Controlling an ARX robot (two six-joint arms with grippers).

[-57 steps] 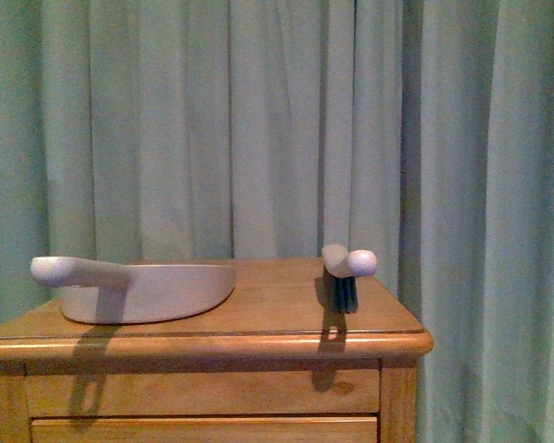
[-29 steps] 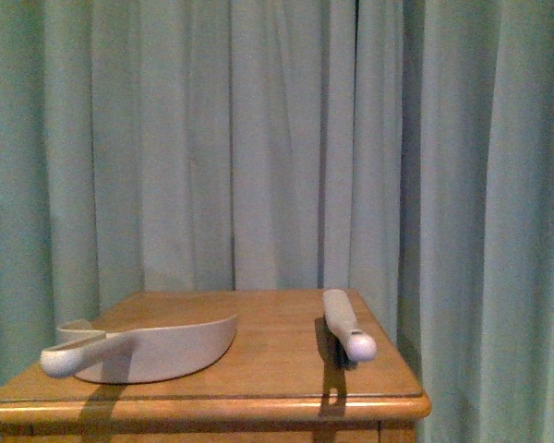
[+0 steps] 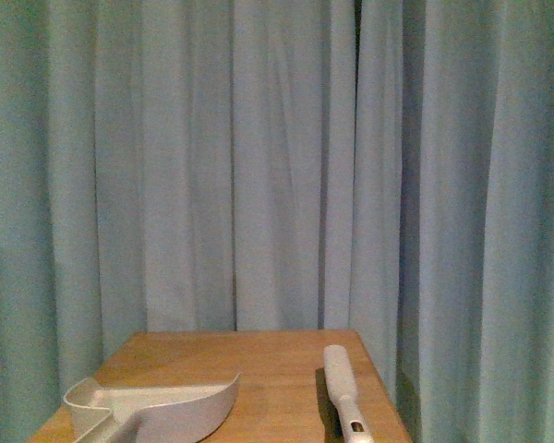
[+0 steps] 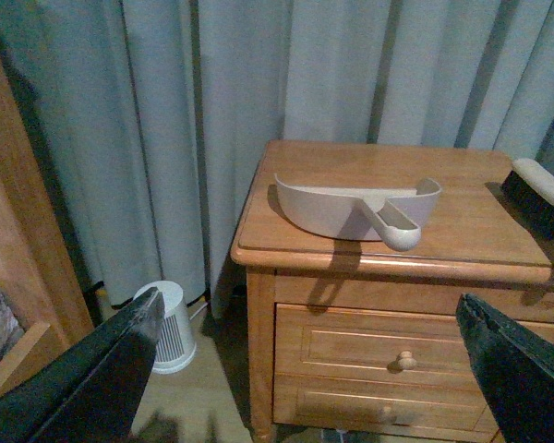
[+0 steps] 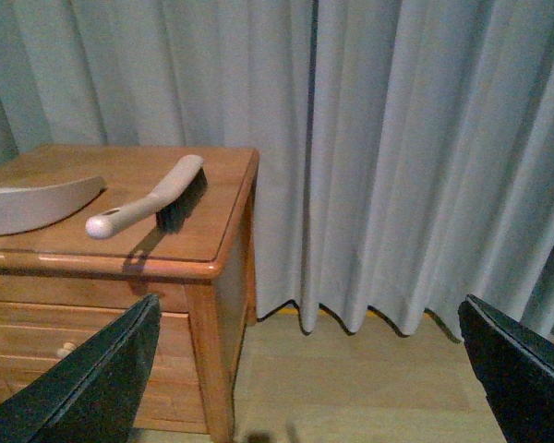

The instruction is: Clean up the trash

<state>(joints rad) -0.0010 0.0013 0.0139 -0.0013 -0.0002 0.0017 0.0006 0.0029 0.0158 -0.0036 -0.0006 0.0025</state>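
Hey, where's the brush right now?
In the front view the brush lies on the right side of the wooden cabinet top, right of the dustpan.

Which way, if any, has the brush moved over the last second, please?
No. The brush keeps its place near the right edge of the cabinet top, beside the dustpan; the whole scene slid down the front view.

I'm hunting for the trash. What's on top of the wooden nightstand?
A dustpan and a hand brush lie apart on the nightstand. No paper wad shows there; the dustpan's wall hides much of its inside.
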